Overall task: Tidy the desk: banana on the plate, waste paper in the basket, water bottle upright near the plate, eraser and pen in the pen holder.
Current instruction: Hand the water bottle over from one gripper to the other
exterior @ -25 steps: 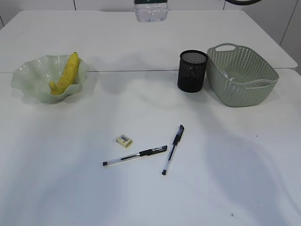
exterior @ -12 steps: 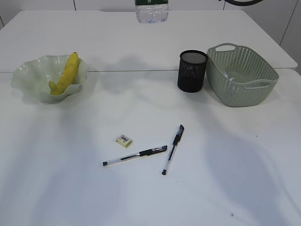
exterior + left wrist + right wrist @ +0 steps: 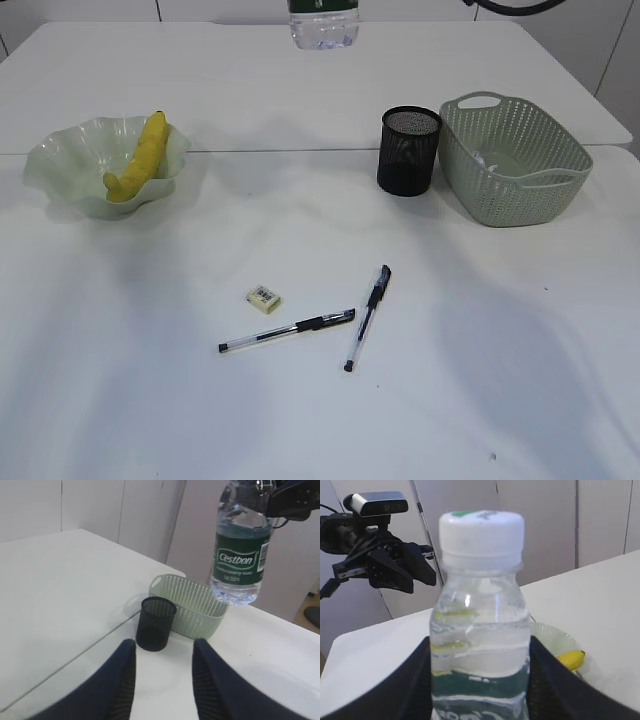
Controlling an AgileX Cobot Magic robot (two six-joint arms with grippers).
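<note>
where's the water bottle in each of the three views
Exterior view: water bottle at top centre edge, only its lower part showing, above the table.
Left wrist view: upper right, held up in the right gripper, above the basket.
Right wrist view: centre, filling the frame between the gripper's fingers.
Shared landmark: the banana on the plate, also seen right of the bottle in the right wrist view.

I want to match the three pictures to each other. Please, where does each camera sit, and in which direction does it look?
Exterior view: from the front, slanting down on the table; pens, eraser, plate; no arm shows.
Left wrist view: above the left gripper, open and empty, facing the pen holder, the basket and the lifted water bottle.
Right wrist view: behind the right gripper, closed on the bottle; the other arm shows behind.
Shared: both wrist views show the bottle.
</note>
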